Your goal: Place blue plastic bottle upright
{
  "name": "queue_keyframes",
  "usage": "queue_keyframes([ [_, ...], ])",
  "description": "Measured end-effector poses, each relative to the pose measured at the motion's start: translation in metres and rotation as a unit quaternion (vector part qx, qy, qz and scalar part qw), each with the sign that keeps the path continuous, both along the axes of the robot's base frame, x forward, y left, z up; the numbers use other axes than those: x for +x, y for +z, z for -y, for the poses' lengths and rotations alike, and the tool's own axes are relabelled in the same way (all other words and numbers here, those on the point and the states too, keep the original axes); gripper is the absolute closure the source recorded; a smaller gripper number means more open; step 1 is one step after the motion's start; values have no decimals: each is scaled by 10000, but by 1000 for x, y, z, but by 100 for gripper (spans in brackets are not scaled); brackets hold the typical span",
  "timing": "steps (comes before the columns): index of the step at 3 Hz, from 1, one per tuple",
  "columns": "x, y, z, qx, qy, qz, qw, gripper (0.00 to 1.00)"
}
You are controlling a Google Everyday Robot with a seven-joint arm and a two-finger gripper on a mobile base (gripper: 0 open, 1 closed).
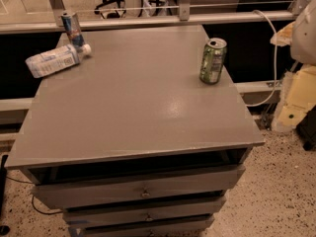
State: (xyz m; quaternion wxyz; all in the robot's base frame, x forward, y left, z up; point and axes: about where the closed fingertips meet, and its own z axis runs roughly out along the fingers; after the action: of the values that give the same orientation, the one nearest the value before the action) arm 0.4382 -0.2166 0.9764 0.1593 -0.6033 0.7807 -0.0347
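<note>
I can't make out the pincer clearly, so I can't tell its state. The pale bulky shape (307,31) at the right edge is part of the arm, maybe the pincer, not sure. The bottle (52,61) is down on its side at the far-left corner of the desk (138,112). Its white cap (86,49) points right and slightly back, and its base end sits at the left edge, possibly hanging over it. The slim can (72,28) stands upright just behind the cap, touching it or nearly so. That makes the cap end cramped, and a sloppy approach would likely knock the can over. The label section mid-body looks like the sensible grab point, since it's away from the can and near the balance point for tipping the bottle up. The green can (213,60) stands upright near the far-right edge, well apart and not a factor. The middle and front of the desk are bare, so I'd stand the bottle up toward the centre, away from the left drop-off. The main risk is that the bottle rolls off that edge if nudged. The task hasn't started.
</note>
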Motion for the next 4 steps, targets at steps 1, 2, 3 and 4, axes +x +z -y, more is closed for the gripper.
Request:
queue_keyframes([
  [1, 0, 0, 0, 0, 0, 1, 10000, 0],
  [2, 2, 5, -16, -9, 162, 157, 9997, 0],
  [3, -7, 11, -104, 94, 729, 470, 9962, 0],
  [4, -26, 26, -191, 327, 1310, 722, 9882, 0],
])
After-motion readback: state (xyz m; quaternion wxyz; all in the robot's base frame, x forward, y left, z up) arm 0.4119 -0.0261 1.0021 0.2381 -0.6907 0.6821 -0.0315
